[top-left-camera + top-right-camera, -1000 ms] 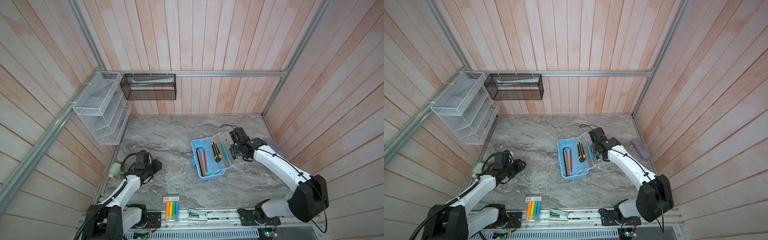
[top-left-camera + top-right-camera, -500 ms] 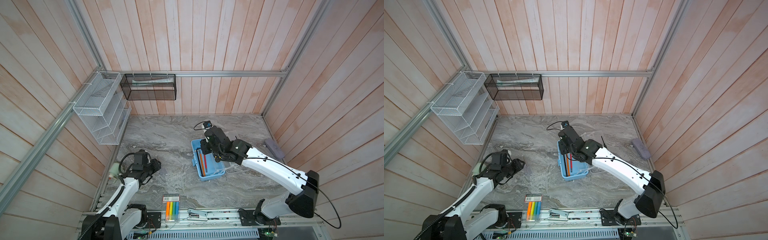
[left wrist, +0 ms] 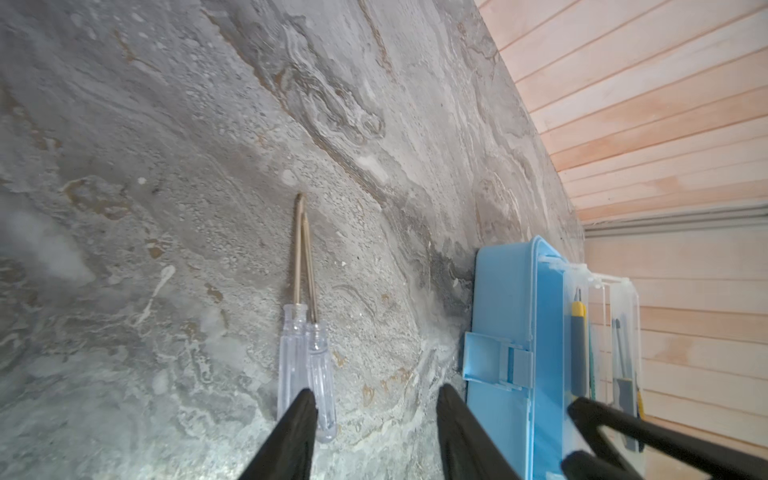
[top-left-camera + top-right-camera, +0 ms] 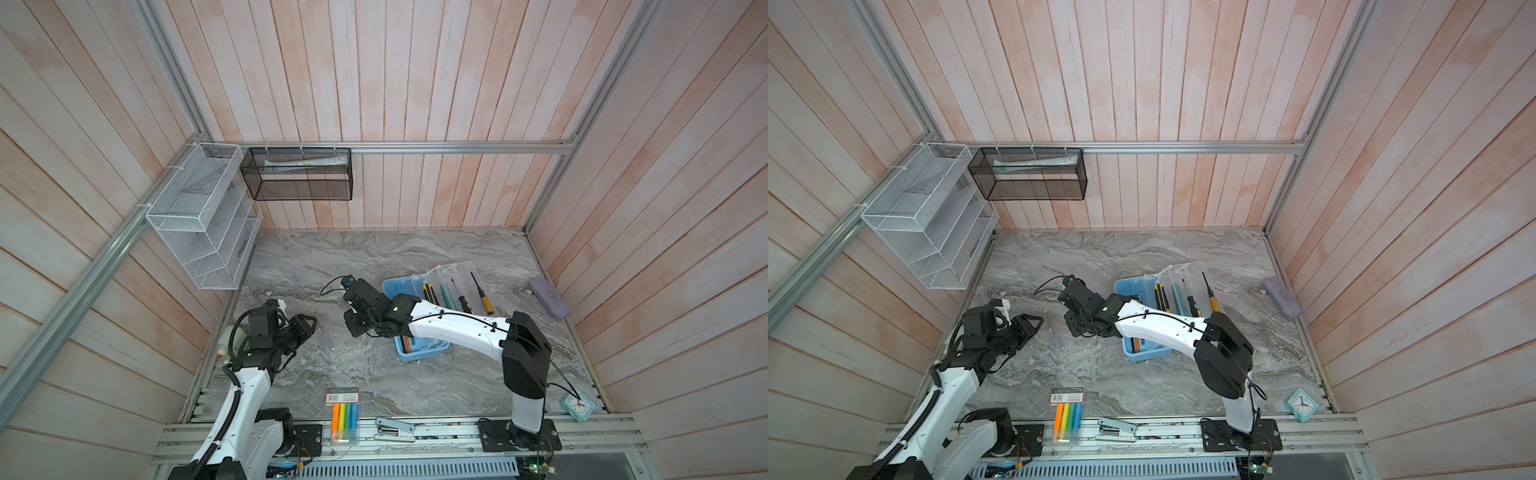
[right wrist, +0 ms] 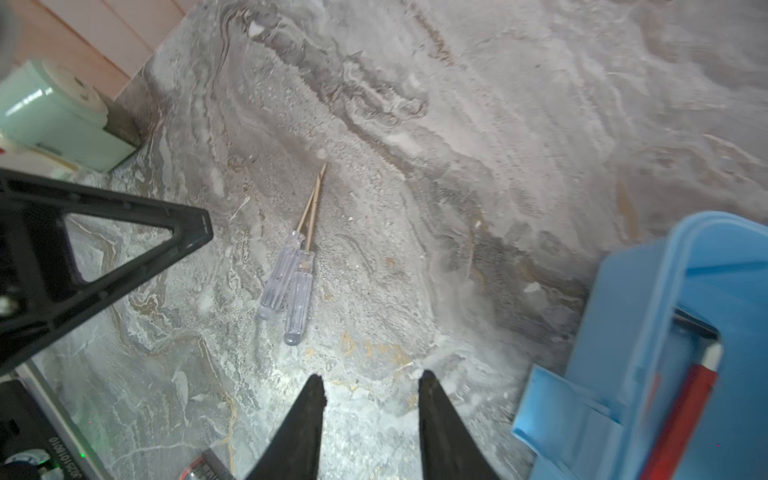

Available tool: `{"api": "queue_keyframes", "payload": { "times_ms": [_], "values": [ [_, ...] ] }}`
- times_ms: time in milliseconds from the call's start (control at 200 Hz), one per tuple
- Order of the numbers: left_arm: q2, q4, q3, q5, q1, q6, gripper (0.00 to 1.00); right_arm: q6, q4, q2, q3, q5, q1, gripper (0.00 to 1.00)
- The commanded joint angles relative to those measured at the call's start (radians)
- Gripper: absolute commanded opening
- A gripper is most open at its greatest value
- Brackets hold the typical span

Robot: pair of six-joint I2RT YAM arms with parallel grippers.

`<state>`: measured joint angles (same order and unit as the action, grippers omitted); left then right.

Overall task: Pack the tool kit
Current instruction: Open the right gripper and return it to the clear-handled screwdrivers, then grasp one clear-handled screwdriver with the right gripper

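Right wrist view: two clear screwdrivers (image 5: 298,295) are seen handle-first ahead of the right gripper (image 5: 370,378) — spread, empty — between the tool kit (image 5: 648,291) and the spread left gripper (image 3: 376,390).

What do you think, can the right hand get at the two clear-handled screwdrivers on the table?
Probably yes. The right hand is open, empty and pointed at the clear-handled screwdrivers, with bare table between. The left hand sits close beside them and may crowd the approach.
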<state>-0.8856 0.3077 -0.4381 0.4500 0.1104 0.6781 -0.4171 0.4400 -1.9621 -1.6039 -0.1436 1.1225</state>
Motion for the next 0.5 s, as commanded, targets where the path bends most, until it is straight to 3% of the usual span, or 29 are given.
{"api": "queue_keyframes", "payload": {
  "times_ms": [0, 295, 495],
  "values": [
    [0.017, -0.019, 0.046, 0.087, 0.046, 0.011, 0.5, 0.017, -0.001, -0.08, -0.07, 0.054, 0.025, 0.35],
    [0.032, -0.014, 0.061, 0.082, 0.063, 0.003, 0.5, 0.04, 0.072, -0.282, -0.248, 0.091, 0.068, 0.35],
    [0.046, -0.01, 0.063, 0.075, 0.063, -0.003, 0.5, 0.069, 0.113, -0.346, -0.304, 0.046, 0.072, 0.35]
  ]
}}
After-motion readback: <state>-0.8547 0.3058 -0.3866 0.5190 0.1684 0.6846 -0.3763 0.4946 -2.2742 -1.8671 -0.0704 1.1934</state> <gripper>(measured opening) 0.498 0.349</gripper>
